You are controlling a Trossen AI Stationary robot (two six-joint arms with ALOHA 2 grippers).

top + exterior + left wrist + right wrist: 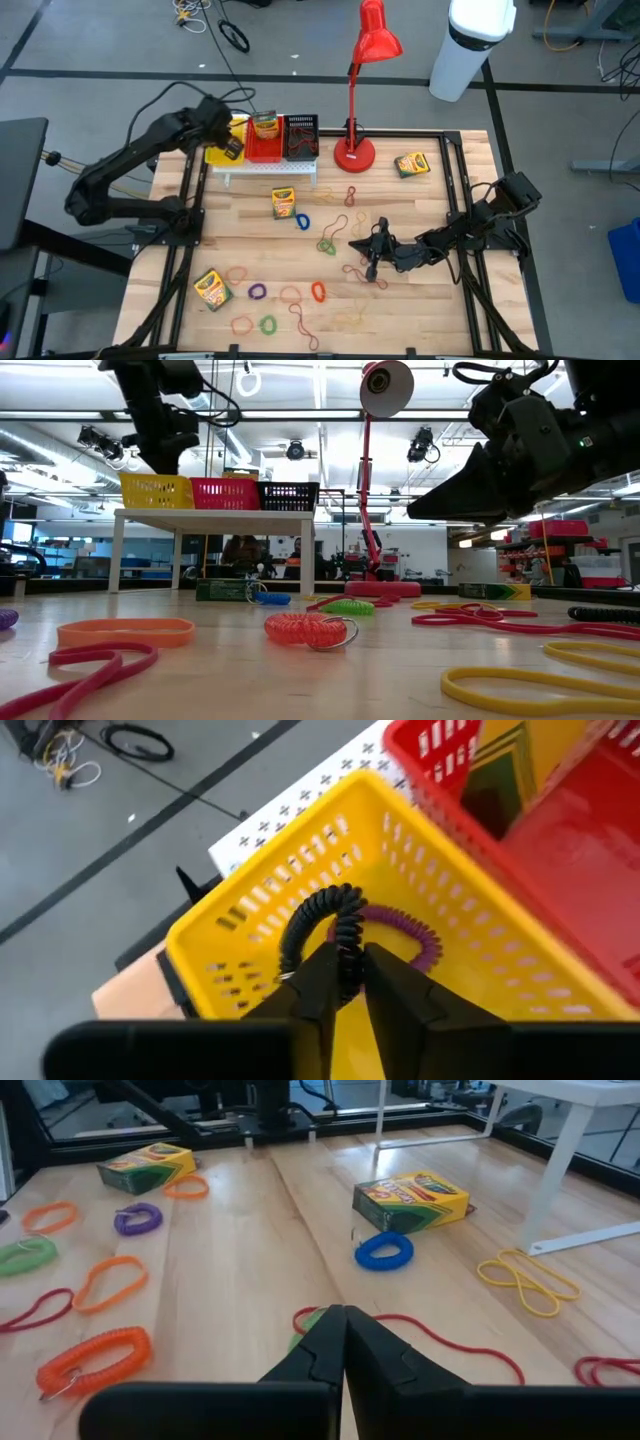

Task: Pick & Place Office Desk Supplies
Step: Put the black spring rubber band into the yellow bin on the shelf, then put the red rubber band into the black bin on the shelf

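Black coil band (318, 925) is pinched at the tips of the left end effector (345, 982), dangling inside the yellow bin (225, 935) on the white rack (266, 168) at the far left of the bench (420, 310). A purple coil (410, 932) already lies in there. Fingers look nearly together with the coil between them, so I'd say the drop is just starting: open fully, let it fall clear of the bin wall, then lift straight up so nothing snags. Right end effector (343, 1342) sits pressed together, low over the bands mid-bench, near a blue coil (385, 1251) and crayon box (411, 1200).
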